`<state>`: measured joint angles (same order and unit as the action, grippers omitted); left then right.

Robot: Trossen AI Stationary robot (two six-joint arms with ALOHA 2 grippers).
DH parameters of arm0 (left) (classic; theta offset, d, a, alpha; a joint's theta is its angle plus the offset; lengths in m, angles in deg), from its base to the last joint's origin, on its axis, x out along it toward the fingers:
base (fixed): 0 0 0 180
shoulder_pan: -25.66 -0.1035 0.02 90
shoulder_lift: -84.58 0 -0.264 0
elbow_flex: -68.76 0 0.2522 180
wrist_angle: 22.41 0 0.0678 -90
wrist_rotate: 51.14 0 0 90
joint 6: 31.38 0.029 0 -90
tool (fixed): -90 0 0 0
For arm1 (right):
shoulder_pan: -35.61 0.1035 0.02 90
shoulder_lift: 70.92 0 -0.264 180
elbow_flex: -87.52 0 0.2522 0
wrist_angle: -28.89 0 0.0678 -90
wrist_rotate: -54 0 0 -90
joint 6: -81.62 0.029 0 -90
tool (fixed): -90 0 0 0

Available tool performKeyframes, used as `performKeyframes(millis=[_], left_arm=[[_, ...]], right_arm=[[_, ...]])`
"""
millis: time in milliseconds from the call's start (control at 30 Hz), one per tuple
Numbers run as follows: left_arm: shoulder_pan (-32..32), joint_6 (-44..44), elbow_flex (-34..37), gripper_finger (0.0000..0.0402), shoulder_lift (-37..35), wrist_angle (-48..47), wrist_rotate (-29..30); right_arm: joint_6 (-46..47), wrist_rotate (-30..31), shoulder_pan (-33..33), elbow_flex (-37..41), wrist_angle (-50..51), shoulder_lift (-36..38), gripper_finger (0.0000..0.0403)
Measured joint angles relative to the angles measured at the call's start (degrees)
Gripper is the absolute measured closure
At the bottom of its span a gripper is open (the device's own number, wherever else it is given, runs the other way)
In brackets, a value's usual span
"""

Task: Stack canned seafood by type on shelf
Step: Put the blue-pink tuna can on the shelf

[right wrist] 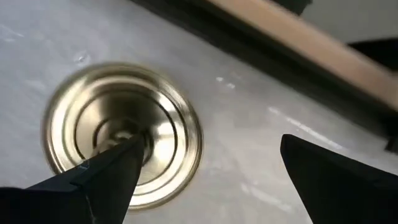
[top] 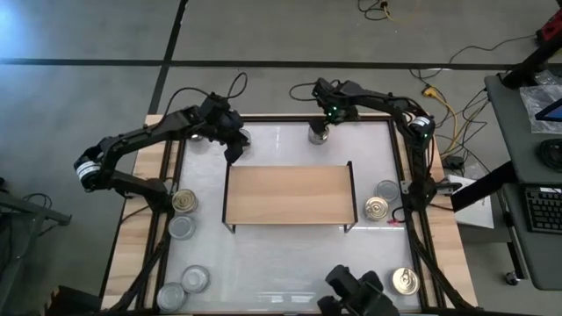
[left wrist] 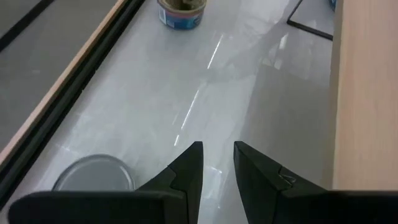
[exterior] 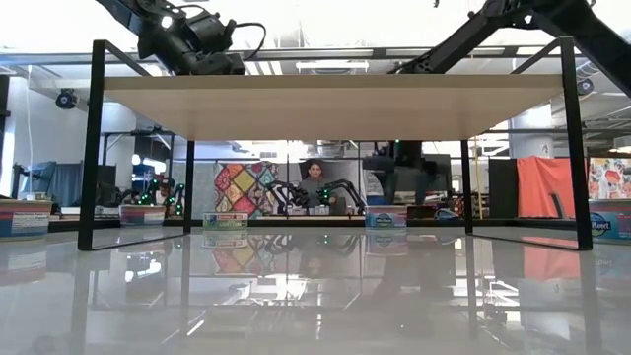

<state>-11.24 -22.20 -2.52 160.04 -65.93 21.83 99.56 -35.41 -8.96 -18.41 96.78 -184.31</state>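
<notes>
Bare light-wood shelf (top: 290, 193) mid-table, gold & silver tins (top: 376, 208) upright on tabletop around it.
</notes>
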Motion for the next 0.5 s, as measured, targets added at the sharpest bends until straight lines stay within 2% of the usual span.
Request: performKeyframes(millis=[100,267,333,500], left_arm=[[-0.03,1.32,0.04,0.0326,1.25,1.89,-0.03],[-0.05,1.4,0.07,0.0326,4.56,7.36,-0.34],[-0.06,1.48,0.07,0.0326,5.93,8.9,-1.97],[-0.03,1.91,-0.09,0.0326,8.68,11.33,-3.96]], right_arm=[[-0.65,-5.51,-0.05,1.02,-2.53,0.0,0.0034],[-0.97,-20.8,0.9,1.27,-12.32,-0.04,0.0035],[-1.06,-24.95,1.61,1.21,-15.7,-0.02,0.0035],[-6.31,-26.21,2.53,0.73,-15.99,0.89,0.0035]])
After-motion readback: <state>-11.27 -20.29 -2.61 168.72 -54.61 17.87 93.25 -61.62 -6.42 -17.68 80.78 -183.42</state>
